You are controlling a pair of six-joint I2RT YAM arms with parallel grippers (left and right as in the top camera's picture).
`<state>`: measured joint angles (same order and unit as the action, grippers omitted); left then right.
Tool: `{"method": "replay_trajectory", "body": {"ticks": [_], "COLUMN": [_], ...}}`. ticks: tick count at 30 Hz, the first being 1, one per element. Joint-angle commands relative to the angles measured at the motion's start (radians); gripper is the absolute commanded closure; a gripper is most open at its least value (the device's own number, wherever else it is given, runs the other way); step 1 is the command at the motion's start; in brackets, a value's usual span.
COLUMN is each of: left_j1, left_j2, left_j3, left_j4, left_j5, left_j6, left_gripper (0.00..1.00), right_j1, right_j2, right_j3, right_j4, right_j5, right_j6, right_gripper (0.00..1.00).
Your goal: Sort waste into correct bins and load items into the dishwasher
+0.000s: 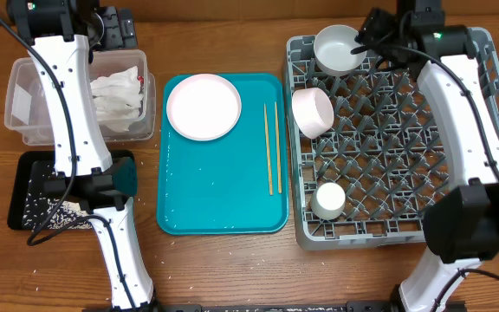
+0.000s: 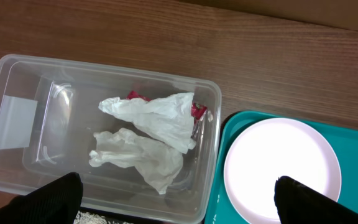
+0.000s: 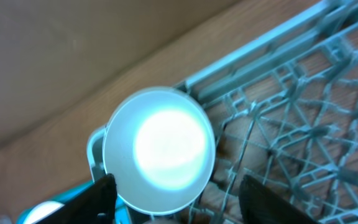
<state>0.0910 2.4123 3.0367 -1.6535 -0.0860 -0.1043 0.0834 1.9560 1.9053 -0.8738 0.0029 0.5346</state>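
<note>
Two crumpled white napkins (image 2: 148, 134) with a red wrapper under them lie in the clear tub (image 2: 17, 81), also seen in the overhead view (image 1: 115, 95). My left gripper (image 2: 176, 190) is open and empty, high above the tub. The plate (image 1: 204, 107) and two chopsticks (image 1: 271, 147) lie on the teal tray (image 1: 223, 199). My right gripper (image 3: 179, 186) is open over a white bowl (image 3: 160, 149) that sits in the back left corner of the grey dish rack (image 1: 405, 165). Its fingers stand on either side of the bowl.
The black tray (image 1: 24, 204) with scattered rice grains lies in front of the tub. In the rack, a second bowl (image 1: 312, 111) rests on its side and a small cup (image 1: 327, 199) stands near the front. No loose grains dot the teal tray or the table.
</note>
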Motion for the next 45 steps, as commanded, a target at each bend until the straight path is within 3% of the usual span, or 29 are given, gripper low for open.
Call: {"method": "replay_trajectory", "body": {"ticks": [1,4,15,21,39,45], "left_j1": [-0.008,-0.008,-0.008,-0.008,-0.008,-0.008], "left_j2": [-0.025,-0.025,-0.025,-0.025,-0.025,-0.025], "left_j3": [0.022,0.022,0.022,0.022,0.022,0.022], "left_j4": [0.001,0.001,0.001,0.001,0.001,0.001], "left_j5": [0.008,0.008,0.008,0.008,0.008,0.008], "left_j6": [0.000,-0.001,-0.001,0.000,0.000,0.000], "left_gripper": [0.00,0.00,0.00,0.00,0.00,0.00], "right_j1": [0.000,0.000,0.000,-0.001,0.000,0.014], "right_j2": [0.060,0.100,0.145,0.150,0.108,-0.001], "right_j3": [-0.021,-0.021,-0.021,-0.021,-0.015,-0.005], "right_j4": [-0.008,-0.017,-0.031,-0.026,-0.050,-0.076], "right_j5": [-0.080,-0.079,-0.032,-0.017,-0.002,0.171], "right_j6": [0.074,0.112,0.151,0.151,0.055,0.006], "right_gripper": [0.50,0.60,0.67,0.96,0.96,0.96]}}
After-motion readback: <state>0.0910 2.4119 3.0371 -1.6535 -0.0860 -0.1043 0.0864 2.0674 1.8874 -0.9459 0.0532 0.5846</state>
